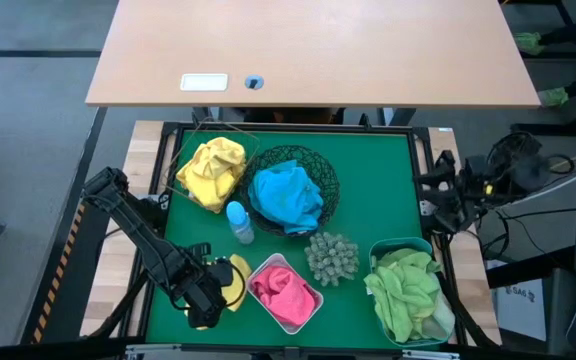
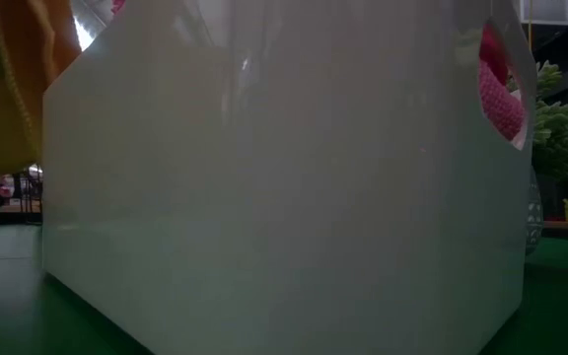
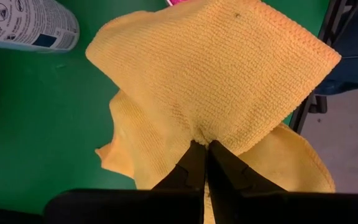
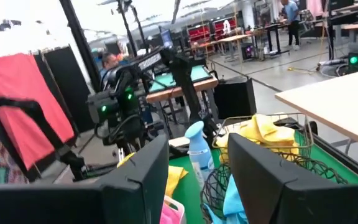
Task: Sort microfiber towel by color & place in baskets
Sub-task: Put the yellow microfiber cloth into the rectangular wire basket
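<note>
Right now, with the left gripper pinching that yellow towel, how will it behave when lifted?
Probably floppy: the yellow towel already folds and drapes around the shut left gripper. Likely light, since one pinched fold carries it. Its loose corners may drag along the green mat.

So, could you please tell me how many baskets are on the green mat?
4: the wire basket holding yellow at the far left, the black mesh bowl beside it, the white tub near centre front, and the blue tub at the right front.

Quick count: four baskets, namely a wire basket (image 1: pixel 183 150), black mesh bowl (image 1: pixel 326 175), white tub (image 1: pixel 268 268) and blue tub (image 1: pixel 393 248). Towels come in four colours: yellow, blue, pink, green. Plus one bottle (image 1: pixel 239 222) and one spiky ball (image 1: pixel 331 257).
</note>
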